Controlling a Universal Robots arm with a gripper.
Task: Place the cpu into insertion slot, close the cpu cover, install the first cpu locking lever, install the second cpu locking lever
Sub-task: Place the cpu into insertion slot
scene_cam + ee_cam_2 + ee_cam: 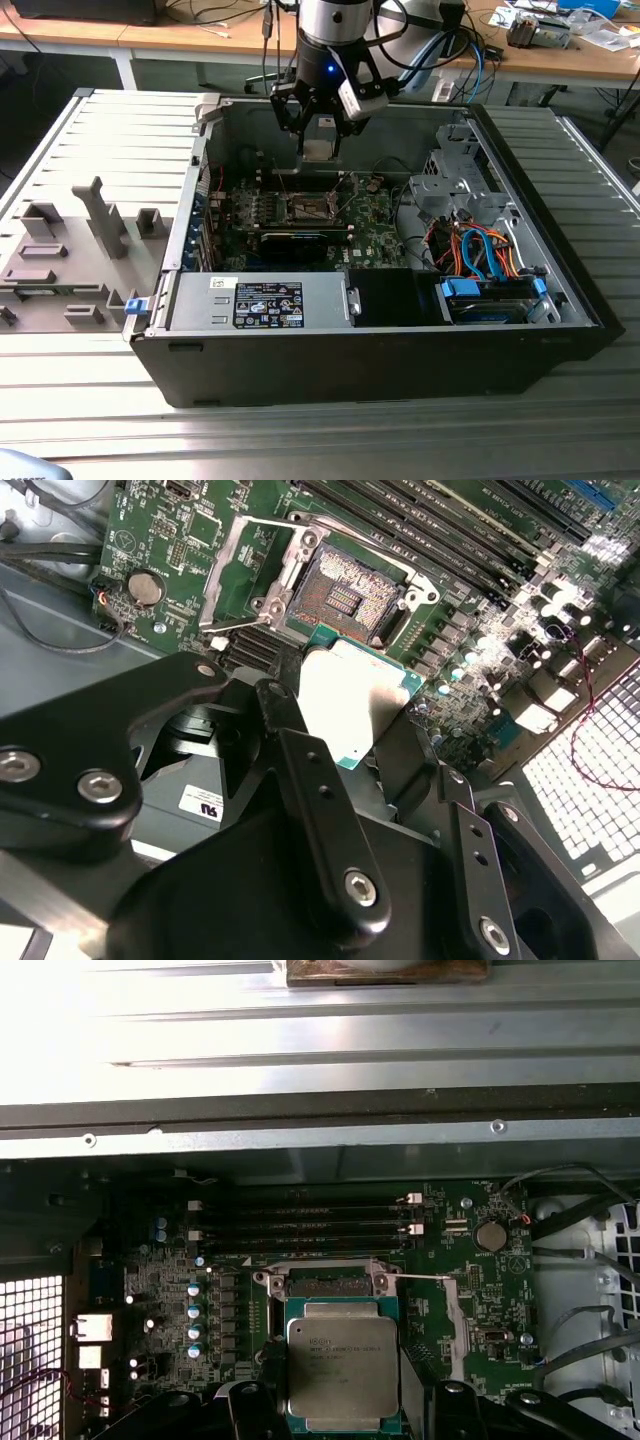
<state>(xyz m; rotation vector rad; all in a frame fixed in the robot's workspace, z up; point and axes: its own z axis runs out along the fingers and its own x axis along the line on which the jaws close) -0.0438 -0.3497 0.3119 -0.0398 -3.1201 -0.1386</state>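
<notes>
1. The tool [318,132] hangs inside the open computer case [380,350], which stands on the ribbed table [100,130]. It is pressed together on the cpu [318,151], which is pinched by 2 opposite edges with its metal top upward.
2. The cpu is held in the air, clear of the circuit board [375,235]. In the exterior view the insertion slot [305,208] lies below the tool and nearer to the case's front wall. In the first wrist view the cpu [343,1365] hides part of the insertion slot [328,1285], so the 2 are judged not yet centred on each other.
3. In the second wrist view the cpu cover [232,575] appears swung open beside the slot, and the contact field is bare. The slot is judged ready to receive the chip.
4. The chip's edges should be squared to the slot's silver rim, and all 4 corners lined up, while the chip is kept high.
5. The descent is best made straight down and slowly. Sliding across the contacts should be avoided, as fine pins are likely to bend.
6. The fingers [320,800] reach past the chip's edges, so their clearance from the rim and the open cover should be watched.
7. Release is judged safe only once the chip lies flat inside the rim.
</notes>
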